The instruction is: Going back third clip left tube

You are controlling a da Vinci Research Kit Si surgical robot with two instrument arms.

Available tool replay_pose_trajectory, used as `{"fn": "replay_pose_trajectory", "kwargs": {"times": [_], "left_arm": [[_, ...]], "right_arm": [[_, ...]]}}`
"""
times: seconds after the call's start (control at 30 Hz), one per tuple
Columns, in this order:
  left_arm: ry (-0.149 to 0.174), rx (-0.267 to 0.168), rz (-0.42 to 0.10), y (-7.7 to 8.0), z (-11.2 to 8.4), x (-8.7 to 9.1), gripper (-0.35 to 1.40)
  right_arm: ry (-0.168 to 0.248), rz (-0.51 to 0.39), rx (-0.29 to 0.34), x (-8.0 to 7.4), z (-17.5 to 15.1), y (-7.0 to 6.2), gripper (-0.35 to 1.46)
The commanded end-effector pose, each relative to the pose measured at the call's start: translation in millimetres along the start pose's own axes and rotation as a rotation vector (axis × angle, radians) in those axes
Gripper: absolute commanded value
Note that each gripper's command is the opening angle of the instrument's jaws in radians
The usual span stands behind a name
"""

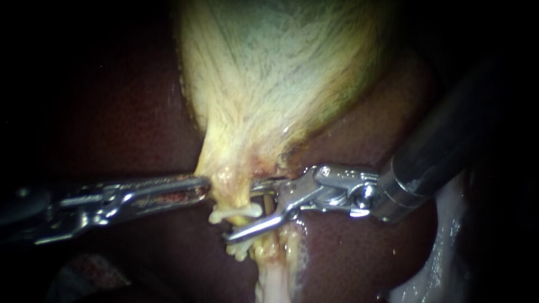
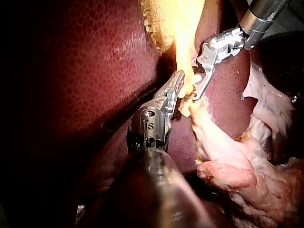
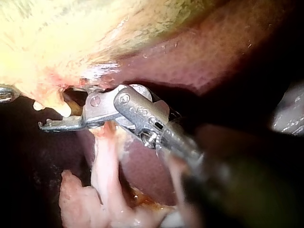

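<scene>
The hand of your right instrument [image 1: 240, 210] stands apart: two jaws spread wide, nothing gripped. The hand of your left instrument [image 1: 203, 188] looks clamped on the neck of the gallbladder [image 1: 269, 73], its tip buried in the tissue edge. That is likely, not certain.

Liver [image 1: 112, 112]: dark red and wet, lying behind and around everything.

The gallbladder is pale yellow and narrows downward to a neck that sits between the two hands.

Tube [image 1: 269, 283]: a pale strand running down from the neck, passing through the gap of the right hand's jaws. You cannot tell here whether it is the left tube.

Clip [image 1: 236, 212]: a small pale bar lying crosswise just under the neck, inside the spread of the right jaws and just above the lower jaw's tip. I cannot tell whether it touches metal. A second pale piece [image 1: 238, 251] sits just below that jaw; it may be another clip, but it is too small to say.

Handling, as judged: the tube is soft, thin and slippery and would tear easily. The clip is light and stiff and could be knocked loose. Take hold of neither; the neck is the safe hold. To back out, keep the right jaws apart and draw along the shaft line. The lower jaw could hook the clip or the strand.
</scene>
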Motion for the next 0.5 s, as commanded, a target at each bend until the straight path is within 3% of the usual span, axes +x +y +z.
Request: {"fn": "replay_pose_trajectory", "kwargs": {"times": [0.03,0.3,0.5], "left_arm": [[0.001,0.002,0.0,0.4,0.3,0.2,-0.35],[0.003,0.006,0.0,1.7,0.8,0.0,-0.35],[0.003,0.006,0.0,1.9,0.9,0.0,-0.35]], "right_arm": [[0.0,0.0,0.002,0.1,-0.1,-0.5,0.59],[-0.006,-0.005,0.02,-0.7,-2.7,-3.7,0.59],[-0.003,-0.005,0.016,-1.4,-5.7,-4.3,0.59]]}}
